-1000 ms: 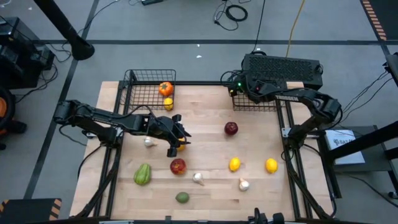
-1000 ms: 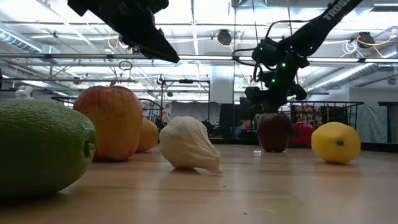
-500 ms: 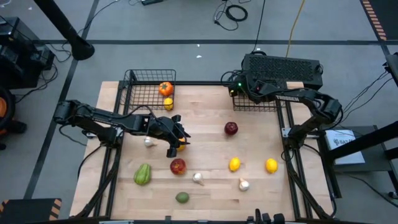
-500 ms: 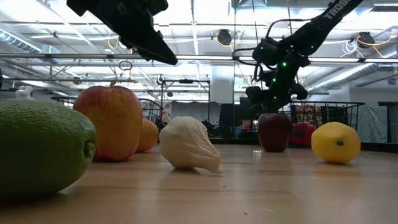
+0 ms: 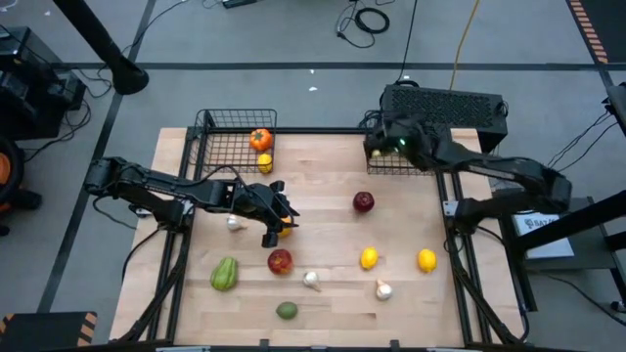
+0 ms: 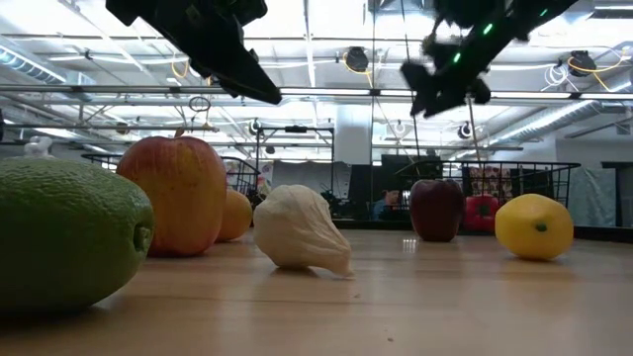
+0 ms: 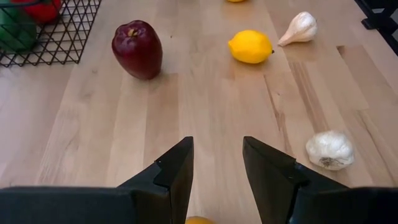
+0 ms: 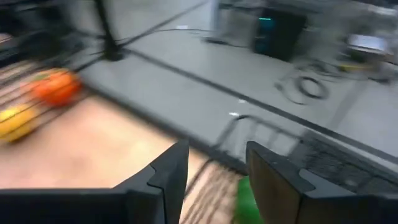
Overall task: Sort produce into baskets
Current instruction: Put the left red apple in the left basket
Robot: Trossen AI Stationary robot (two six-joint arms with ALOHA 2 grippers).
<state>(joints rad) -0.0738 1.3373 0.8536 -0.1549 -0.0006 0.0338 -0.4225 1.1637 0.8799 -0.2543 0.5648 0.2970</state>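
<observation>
My left gripper [image 5: 284, 215] [image 7: 217, 146] is open and empty, held above an orange fruit [image 5: 286, 232] [image 7: 199, 219] near the table's middle left. My right gripper [image 5: 378, 147] [image 8: 217, 152] is open and empty, raised over the right wire basket [image 5: 406, 164], where a green piece [image 8: 239, 199] shows below it. The left basket [image 5: 220, 147] holds a tomato [image 5: 259, 139] and a yellow fruit [image 5: 265, 162]. On the table rest a dark red apple [image 5: 363, 201], two lemons [image 5: 369, 258] [image 5: 426, 260], a red apple [image 5: 280, 261], garlic bulbs [image 5: 312, 280] [image 5: 383, 289] [image 5: 234, 223], a green pepper [image 5: 224, 274] and a lime [image 5: 286, 310].
A black box with vents [image 5: 445, 106] stands behind the right basket at the far edge. In the low view a red pepper [image 6: 482, 213] shows in the right basket behind the dark apple [image 6: 436, 210]. Bare wood lies between the baskets and around the dark apple.
My right gripper has risen above the right basket, opening, and its arm has swung out toward the table's right edge. My left gripper has kept still above the orange fruit.
</observation>
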